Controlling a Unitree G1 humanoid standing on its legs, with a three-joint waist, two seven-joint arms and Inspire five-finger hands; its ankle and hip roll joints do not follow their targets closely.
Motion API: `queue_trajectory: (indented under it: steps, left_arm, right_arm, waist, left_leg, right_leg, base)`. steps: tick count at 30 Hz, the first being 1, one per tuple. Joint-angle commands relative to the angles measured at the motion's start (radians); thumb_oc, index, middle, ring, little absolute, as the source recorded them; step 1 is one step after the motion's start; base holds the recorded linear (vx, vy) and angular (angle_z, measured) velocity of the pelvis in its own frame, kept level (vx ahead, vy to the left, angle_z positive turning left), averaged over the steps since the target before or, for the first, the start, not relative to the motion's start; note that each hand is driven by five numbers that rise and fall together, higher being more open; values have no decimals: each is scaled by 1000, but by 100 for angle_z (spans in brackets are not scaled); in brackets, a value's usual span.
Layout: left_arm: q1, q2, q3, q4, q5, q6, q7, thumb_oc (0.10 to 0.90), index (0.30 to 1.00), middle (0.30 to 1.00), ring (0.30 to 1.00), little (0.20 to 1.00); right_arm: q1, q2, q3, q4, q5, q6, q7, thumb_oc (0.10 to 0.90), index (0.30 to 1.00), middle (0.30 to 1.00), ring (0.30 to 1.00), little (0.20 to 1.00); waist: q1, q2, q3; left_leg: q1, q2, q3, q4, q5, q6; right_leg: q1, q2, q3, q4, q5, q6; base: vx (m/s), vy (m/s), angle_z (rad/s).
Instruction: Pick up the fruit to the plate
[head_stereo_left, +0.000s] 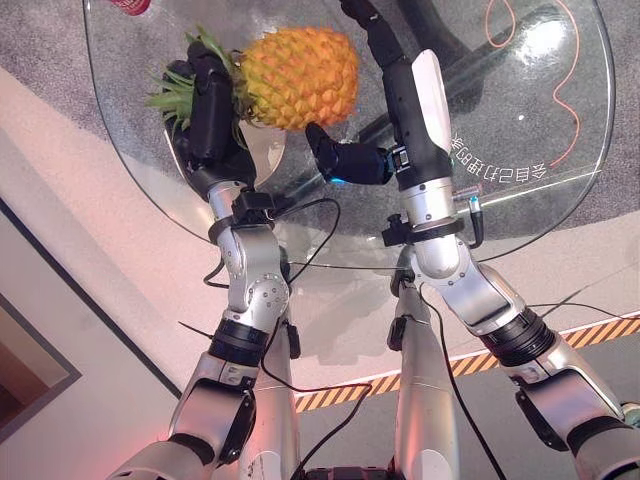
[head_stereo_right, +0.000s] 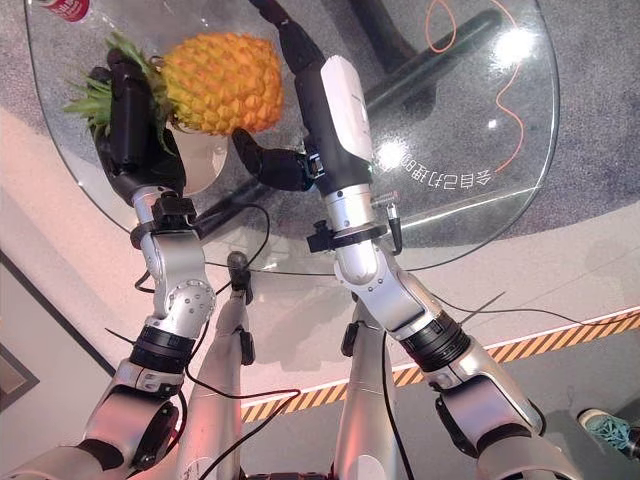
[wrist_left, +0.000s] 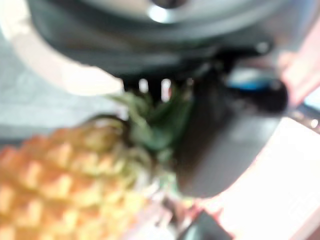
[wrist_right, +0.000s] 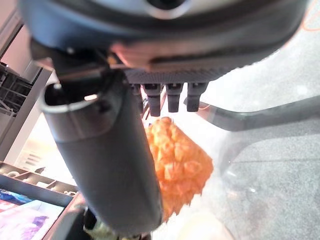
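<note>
Round glass worktop (head_stereo_left: 520, 110), seen from above. Pineapple (head_stereo_left: 298, 77) lies on its side, held up between the two hands over the near-left part of the glass, green crown pointing left, orange body to the right. Left hand (head_stereo_left: 212, 110) sits at the crown end, dark palm against the leaves and the base of the fruit; its fingers curl round that end, and the left wrist view shows crown and fruit right against the hand. Right hand (head_stereo_left: 400, 90) reaches in from the right, fingers stretched straight past the far side of the fruit, thumb (head_stereo_left: 345, 160) tucked below and just beside the underside of the body. Whether the thumb touches the skin, cannot tell. White plate (head_stereo_right: 200, 160) lies on the glass under the pineapple, partly hidden by fruit and left hand. Red object (head_stereo_right: 68, 8) at the far-left rim of the worktop.
</note>
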Motion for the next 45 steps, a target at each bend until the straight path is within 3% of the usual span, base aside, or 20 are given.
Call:
queue_trajectory:
  steps: [1, 19, 34, 45]
  left_arm:
    - [-83, 48, 91, -215, 7, -181, -23, 100, 300, 300, 300, 200]
    - [-90, 45, 105, -226, 125, -236, 161, 100, 300, 300, 300, 200]
    - [-81, 131, 156, -147, 364, -256, 305, 100, 300, 300, 300, 200]
    - [-116, 227, 174, 2, 547, -276, 418, 100, 300, 300, 300, 200]
  right_arm:
    - [-66, -10, -128, -103, -57, -45, -86, 800, 900, 900, 900, 900]
    - [-54, -15, -144, -79, -69, -24, -166, 800, 900, 900, 900, 900]
    - [56, -67, -319, 81, -2, -38, -486, 800, 900, 900, 900, 900]
    - [101, -111, -449, 295, 199, -41, -668, 800, 900, 900, 900, 900]
  waist:
    - [18, -23, -21]
    - [15, -24, -21]
    - [-1, -30, -21]
    - [-9, -30, -21]
  left_leg:
    - [-14, -43, -11, 11, -35, 1]
    - [-14, -45, -13, 16, -36, 1]
    - [-16, -38, -13, 40, -49, 1]
    - [-16, -30, -9, 50, -60, -3]
  right_leg:
    - [44, 29, -35, -77, 22, 11]
    - [45, 30, -31, -76, 20, 10]
    - [37, 35, -22, -53, 14, 11]
    - [35, 38, -19, -46, 11, 9]
  base:
    - [0, 0, 0]
    - [0, 0, 0]
    - [2, 0, 0]
    - [0, 0, 0]
